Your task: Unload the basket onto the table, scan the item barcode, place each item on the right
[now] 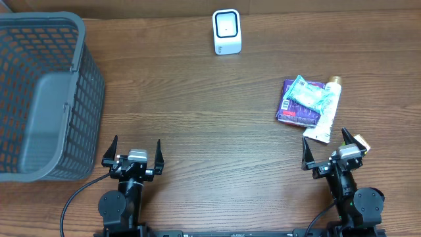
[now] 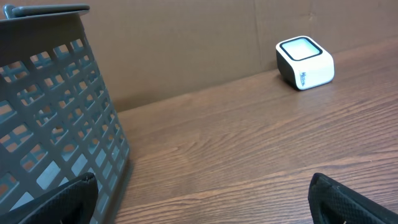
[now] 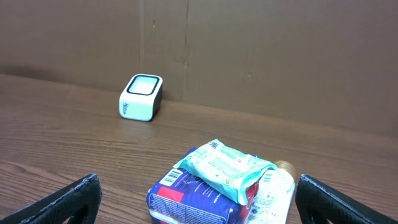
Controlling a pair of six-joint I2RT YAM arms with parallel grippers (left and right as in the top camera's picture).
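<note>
Gaping right tool [image 1: 325,135] near stacked packets [image 1: 304,101]

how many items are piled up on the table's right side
3: a purple pack at the pile's left, a teal pouch lying on top of it, and a white tube along the right edge. Something smaller could be hidden underneath.

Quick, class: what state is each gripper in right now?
Left gripper: open, holding nothing.
Right gripper: open, holding nothing.
</note>
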